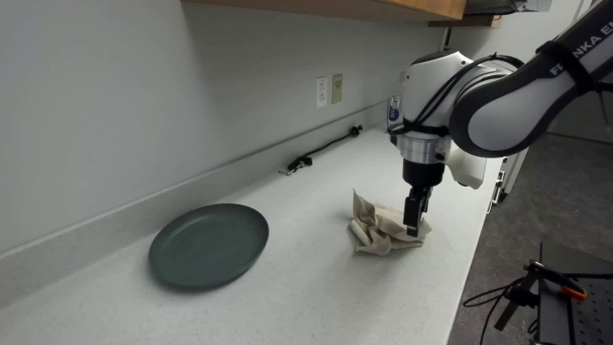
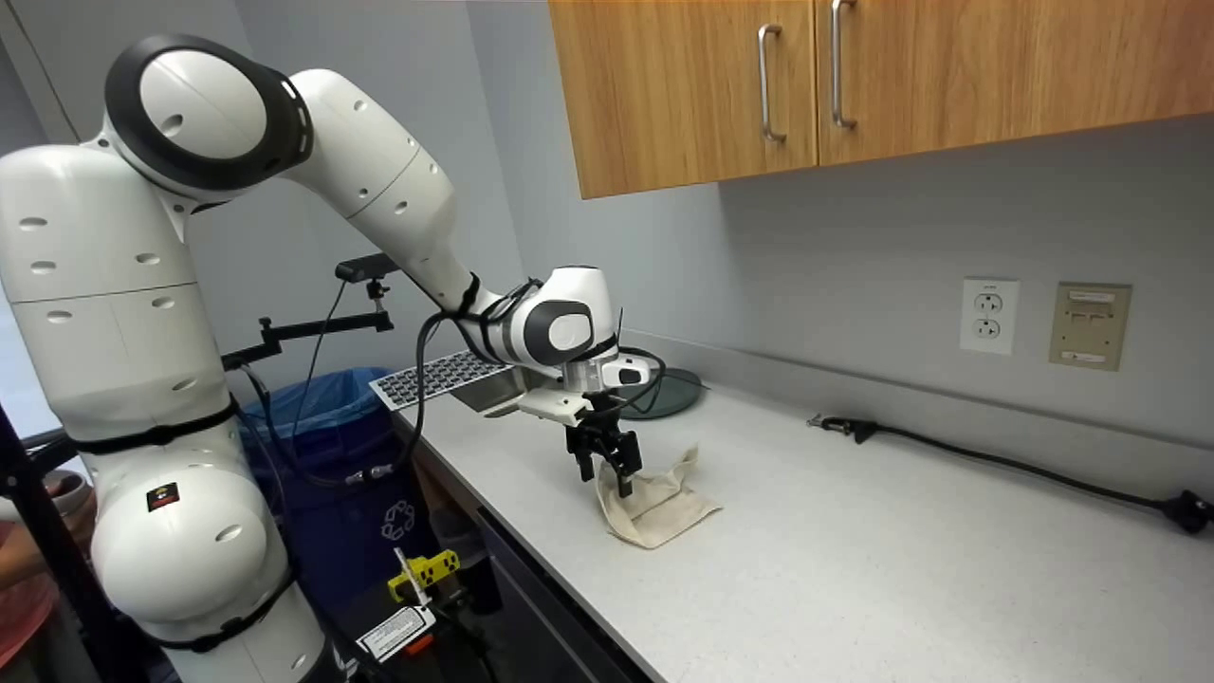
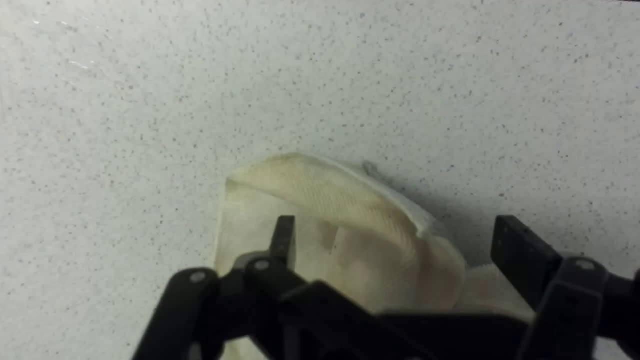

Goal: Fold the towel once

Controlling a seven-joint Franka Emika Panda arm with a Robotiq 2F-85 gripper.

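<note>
Probable pre-grasp: wide-spread gripper (image 3: 395, 242) hangs over the towel (image 3: 370, 255), whose twelve-o'clock edge (image 3: 325, 190) (wrist view) likely needs pinching next

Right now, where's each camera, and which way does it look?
In an exterior view: beside the arm, facing the towel; arm and claw show.
In an exterior view: near the plate, facing back at the towel; the arm's end and claw show.
Wrist view: on the arm, looking down at the towel; claw's fingers show.
Both exterior views share towel, plate, arm and claw.
</note>
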